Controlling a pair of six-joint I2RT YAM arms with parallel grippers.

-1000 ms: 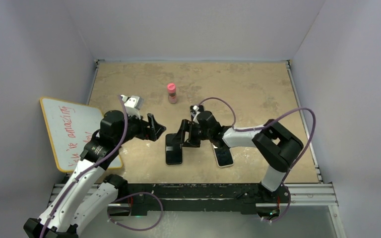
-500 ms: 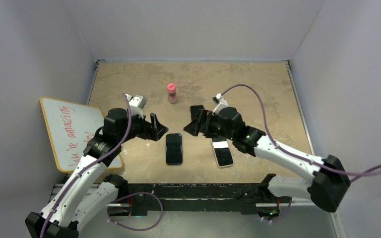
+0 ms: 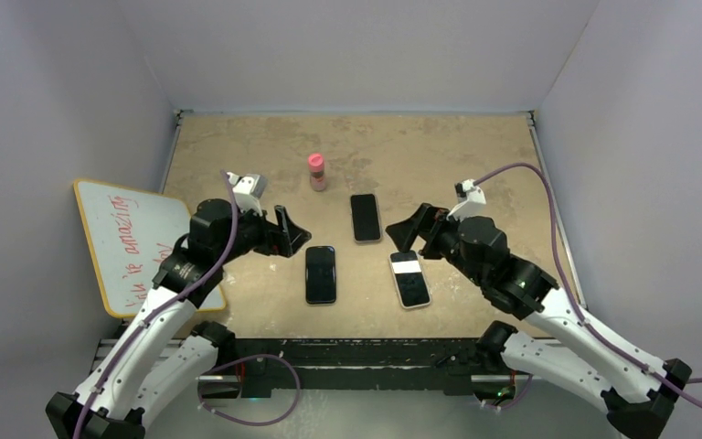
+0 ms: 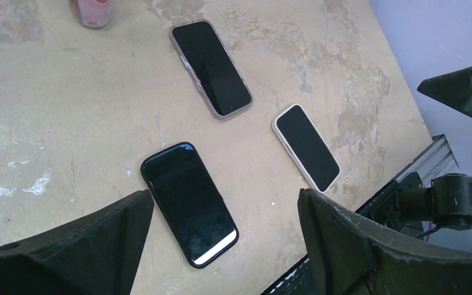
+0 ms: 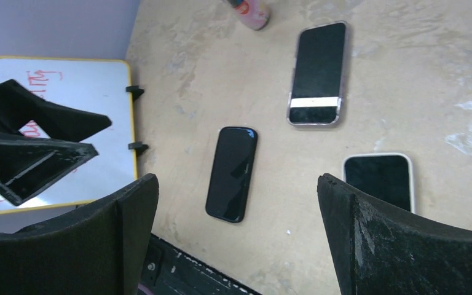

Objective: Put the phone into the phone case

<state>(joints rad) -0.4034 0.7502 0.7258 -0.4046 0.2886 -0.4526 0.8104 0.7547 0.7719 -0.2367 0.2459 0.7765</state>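
Note:
Three phones lie face up on the tan table. A black phone (image 3: pixel 321 273) lies at front centre. A phone with a translucent pinkish case rim around it (image 3: pixel 365 218) lies behind it. A white-rimmed phone (image 3: pixel 410 279) lies to the right. My left gripper (image 3: pixel 294 234) is open and empty, hovering just left of the black phone (image 4: pixel 187 203). My right gripper (image 3: pixel 409 240) is open and empty, above the white-rimmed phone's far end. The right wrist view shows the black phone (image 5: pixel 232 173), the pink-rimmed phone (image 5: pixel 318 74) and the white-rimmed phone (image 5: pixel 378 178).
A pink bottle (image 3: pixel 316 171) stands at centre back. A whiteboard with red writing (image 3: pixel 128 240) leans over the table's left edge. Grey walls close in the table on three sides, and a black rail (image 3: pixel 356 352) runs along the front.
My right gripper moved up and away from the black phone, and the arm swung back to the right. The left arm barely moved.

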